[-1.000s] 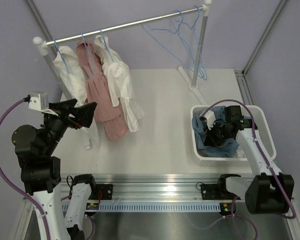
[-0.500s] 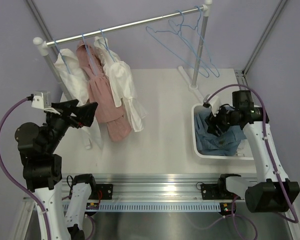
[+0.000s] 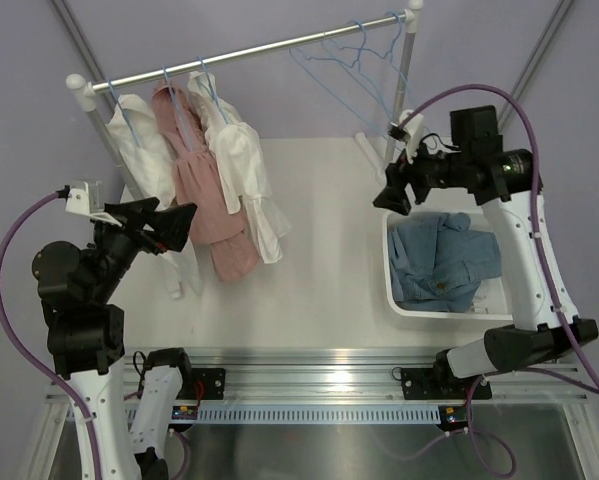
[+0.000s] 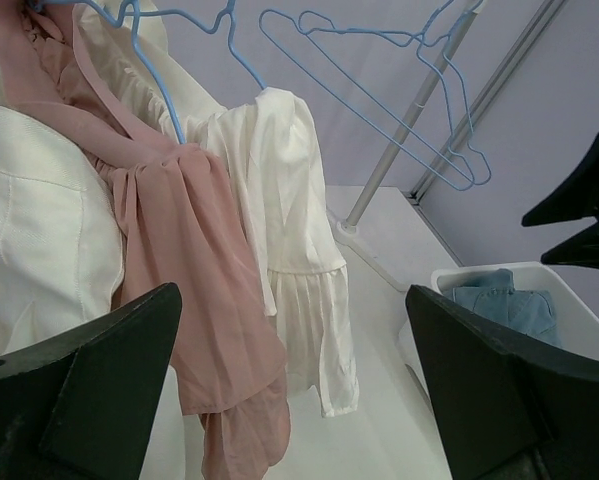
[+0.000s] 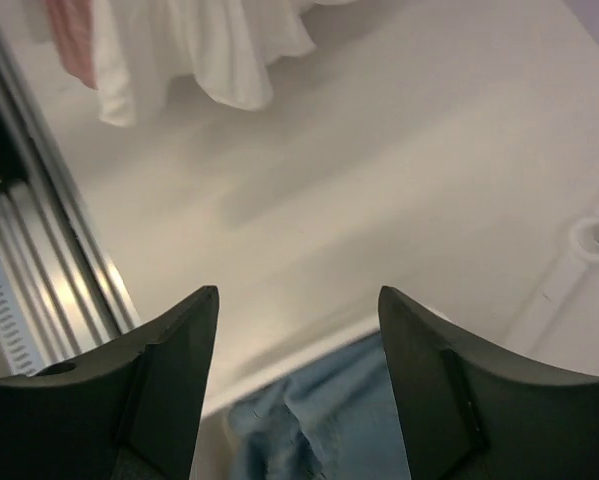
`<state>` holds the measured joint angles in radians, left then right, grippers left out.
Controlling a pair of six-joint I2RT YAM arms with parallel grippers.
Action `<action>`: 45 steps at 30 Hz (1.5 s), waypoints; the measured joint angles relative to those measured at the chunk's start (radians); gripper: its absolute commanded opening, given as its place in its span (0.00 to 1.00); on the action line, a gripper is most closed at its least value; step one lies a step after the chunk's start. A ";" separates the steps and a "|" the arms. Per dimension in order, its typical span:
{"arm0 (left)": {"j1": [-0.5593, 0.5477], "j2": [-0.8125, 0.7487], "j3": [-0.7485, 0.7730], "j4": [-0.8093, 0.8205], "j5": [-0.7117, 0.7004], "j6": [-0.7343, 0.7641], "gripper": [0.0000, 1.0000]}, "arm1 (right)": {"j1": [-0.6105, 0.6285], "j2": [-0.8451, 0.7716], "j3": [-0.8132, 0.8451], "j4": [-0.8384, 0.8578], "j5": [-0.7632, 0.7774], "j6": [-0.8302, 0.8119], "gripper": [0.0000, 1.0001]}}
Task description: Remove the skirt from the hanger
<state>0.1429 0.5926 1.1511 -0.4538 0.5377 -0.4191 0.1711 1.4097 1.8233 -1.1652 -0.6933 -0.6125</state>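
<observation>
A blue denim garment [image 3: 439,262] lies loose in the white basket [image 3: 391,275]; I cannot tell whether it is the skirt. Two empty blue hangers [image 3: 364,60] hang at the rail's right end. A pink garment [image 3: 204,200] hangs on a blue hanger between two white ones [image 3: 241,170]. My right gripper [image 3: 392,193] is open and empty, raised above the basket's far left corner; its wrist view looks down past open fingers [image 5: 299,295] at the denim [image 5: 319,410]. My left gripper [image 3: 164,222] is wide open in front of the pink garment [image 4: 189,240], touching nothing.
The chrome rail [image 3: 249,48] stands on two white posts, the right post's foot [image 3: 385,170] just behind the basket. A second white garment [image 3: 149,165] hangs nearest the left post. The metal track [image 3: 309,375] runs along the near edge.
My right gripper opened, left the denim garment in the basket, and rose up and away to the basket's far left. The empty hangers swung. The left arm barely shifted.
</observation>
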 measured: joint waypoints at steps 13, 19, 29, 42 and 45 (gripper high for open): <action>0.000 -0.063 -0.013 -0.087 -0.025 -0.006 0.99 | 0.402 0.381 0.444 0.464 0.217 0.747 0.66; 0.000 -0.116 -0.022 -0.141 -0.060 -0.021 0.99 | 0.503 0.616 0.702 0.700 0.376 0.919 0.62; 0.000 -0.161 -0.032 -0.208 -0.100 -0.024 0.99 | 0.567 0.830 0.817 0.874 0.520 0.957 0.59; 0.000 -0.167 -0.048 -0.247 -0.109 -0.022 0.99 | 0.608 0.847 0.746 0.921 0.600 0.892 0.50; 0.000 -0.168 -0.048 -0.249 -0.109 -0.022 0.99 | 0.615 0.860 0.733 0.920 0.631 0.873 0.39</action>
<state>0.1429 0.4248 1.1030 -0.7033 0.4290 -0.4412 0.7856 2.2696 2.5565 -0.2451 -0.0628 0.2604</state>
